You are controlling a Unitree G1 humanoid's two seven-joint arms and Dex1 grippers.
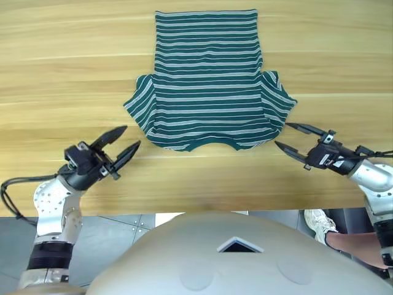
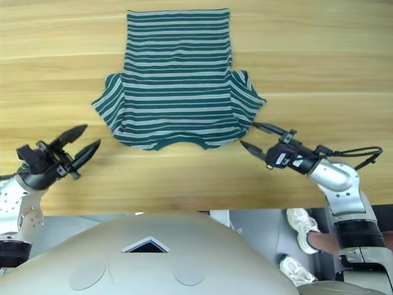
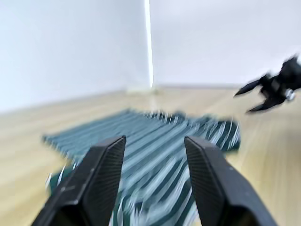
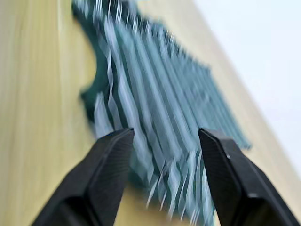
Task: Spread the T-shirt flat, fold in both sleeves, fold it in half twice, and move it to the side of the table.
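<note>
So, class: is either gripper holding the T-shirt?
No, the left gripper and right gripper are both open and empty near the T-shirt.

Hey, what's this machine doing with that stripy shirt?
A two-armed robot is set to fold a green striped T-shirt. It lies spread flat on the wooden table, with the left sleeve and right sleeve sticking out, not yet folded in. Both grippers are open and hold nothing: the left gripper hovers off the shirt's near left corner, the right gripper close beside the right sleeve.
</note>
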